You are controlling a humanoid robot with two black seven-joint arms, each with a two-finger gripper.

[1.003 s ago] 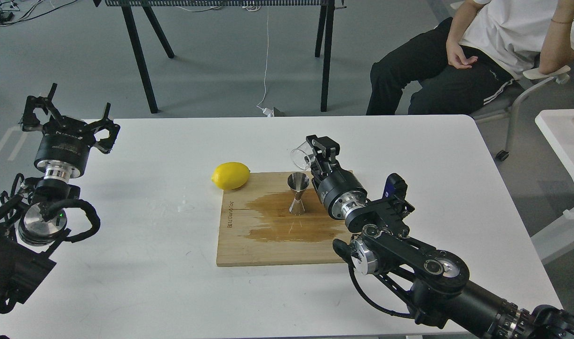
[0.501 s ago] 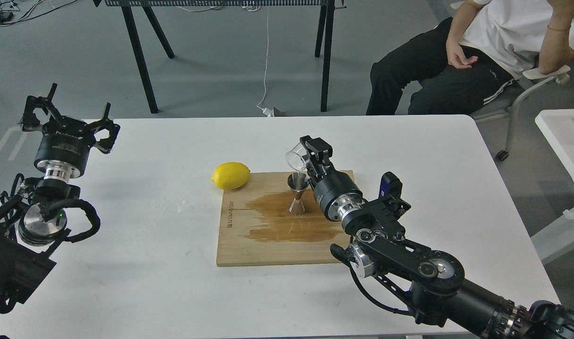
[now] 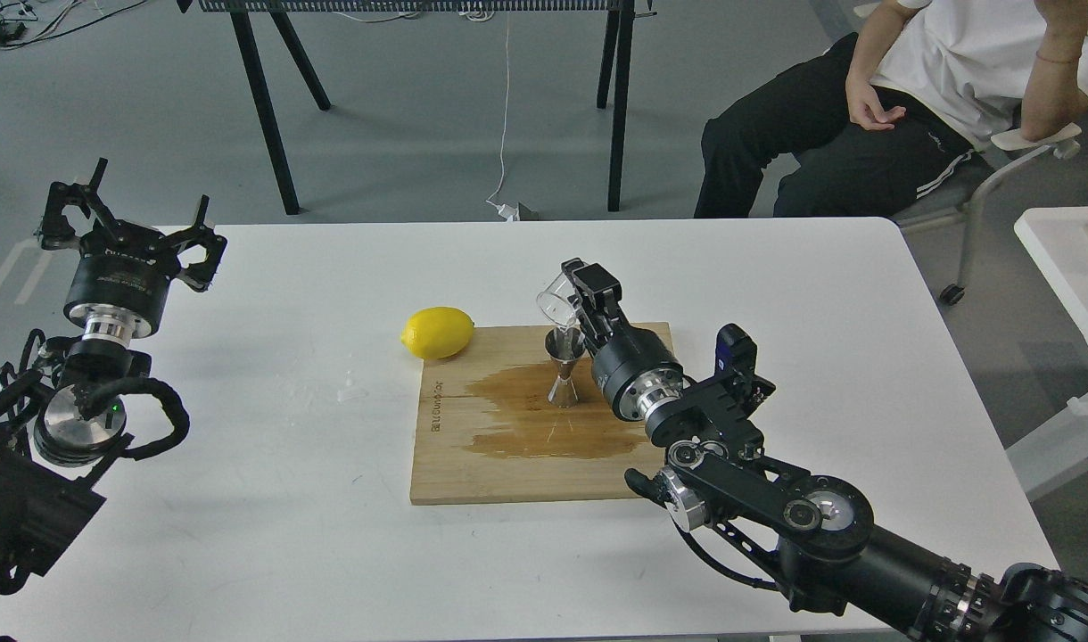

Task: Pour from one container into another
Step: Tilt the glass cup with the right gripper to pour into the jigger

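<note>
My right gripper is shut on the small clear glass cup, which is tipped with its mouth down and to the left, right above the steel jigger. The cup's lip nearly meets the jigger's upper rim. The hourglass-shaped jigger stands upright on the wooden cutting board, inside a dark wet patch. My left gripper is raised at the table's far left edge, its fingers spread open and holding nothing.
A yellow lemon rests at the board's back left corner. A few droplets lie on the white table left of the board. A seated person is behind the table's right corner.
My right gripper has carried the glass cup slightly left, tipping it further until its lip sits over the jigger's mouth. The left arm has stayed still.
</note>
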